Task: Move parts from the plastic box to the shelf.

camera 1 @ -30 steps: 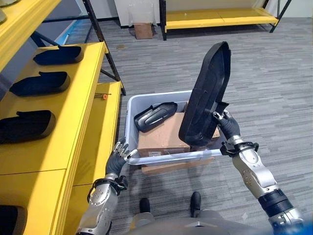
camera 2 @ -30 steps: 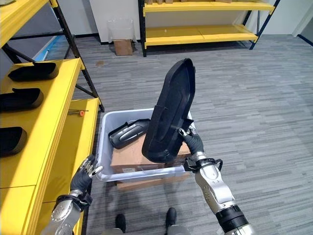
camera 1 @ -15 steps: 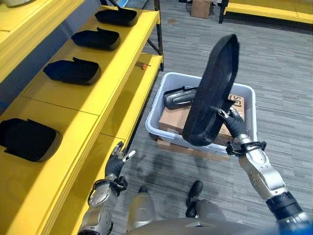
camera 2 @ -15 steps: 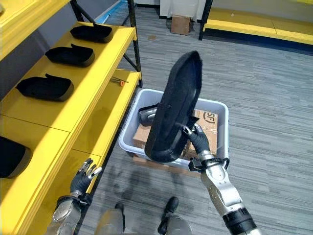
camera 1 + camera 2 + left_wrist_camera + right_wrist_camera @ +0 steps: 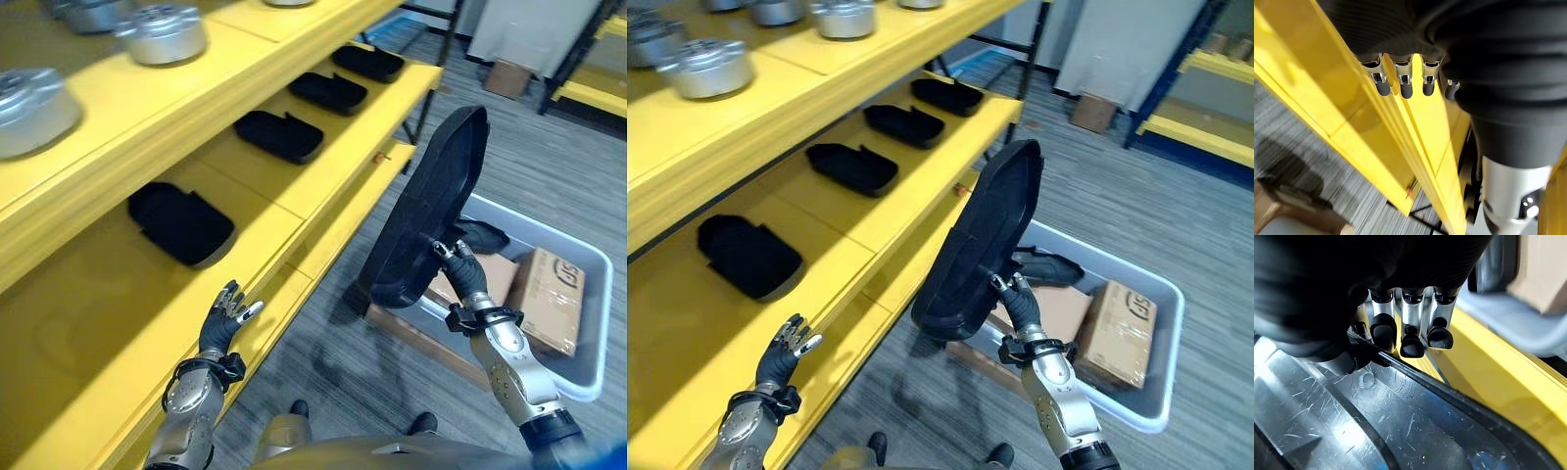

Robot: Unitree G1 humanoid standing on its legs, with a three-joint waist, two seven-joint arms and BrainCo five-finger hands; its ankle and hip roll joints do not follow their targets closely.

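Black and long, the plastic part [image 5: 428, 208] stands nearly upright above the right hand [image 5: 458, 279], whose fingers and thumb pinch a thin rim at its side edge; the right wrist view shows the dark fingertips [image 5: 1411, 346] curled over that rim, with the thumb mostly hidden beneath it. The part's lower end hangs just left of the hand, and its broad body blocks part of the shelf [image 5: 294, 220] behind it. Behind and to the right of the hand sits the grey plastic box [image 5: 1161, 338] on the floor, holding cardboard boxes [image 5: 1117, 333] and another black part [image 5: 1048, 266] that is partly covered by the raised one. The left hand [image 5: 223, 318] hovers low beside the shelf's yellow edge, fingers loosely spread and holding nothing. Farther along the shelf from that hand lie four more black parts [image 5: 181, 223], with round metal pieces [image 5: 162, 34] on the level above, some cut off at the frame edge.
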